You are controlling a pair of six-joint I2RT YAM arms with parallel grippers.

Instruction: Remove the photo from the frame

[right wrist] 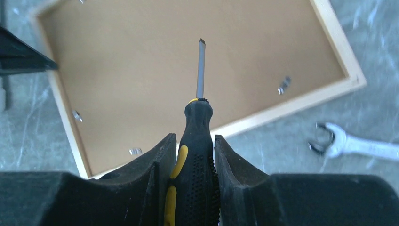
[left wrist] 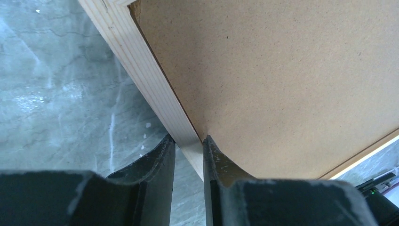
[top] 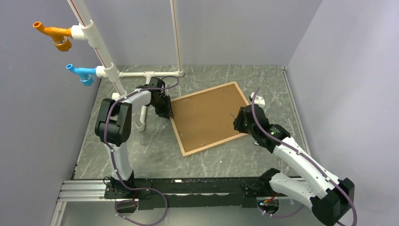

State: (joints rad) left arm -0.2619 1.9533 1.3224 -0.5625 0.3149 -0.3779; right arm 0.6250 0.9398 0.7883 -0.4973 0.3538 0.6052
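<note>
The frame (top: 214, 144) lies face down on the table, thin light-wood moulding around a plain brown back (top: 207, 117). The photo's printed side is hidden. My left gripper (top: 163, 112) is shut on the frame's left moulding; in the left wrist view the fingers (left wrist: 207, 150) pinch the wood strip (left wrist: 150, 80) beside the brown back (left wrist: 282, 80). My right gripper (top: 237, 120) is shut on a black-and-yellow screwdriver (right wrist: 200, 113), its flat tip hovering over the brown back (right wrist: 141, 61). Small metal tabs (right wrist: 283, 84) sit along the inner edge of the frame (right wrist: 291, 101).
A silver wrench (right wrist: 348, 145) lies on the table just right of the frame. A white pipe structure (top: 141, 74) with orange (top: 56, 35) and blue (top: 82, 74) fittings stands at the back left. Grey walls close in the sides.
</note>
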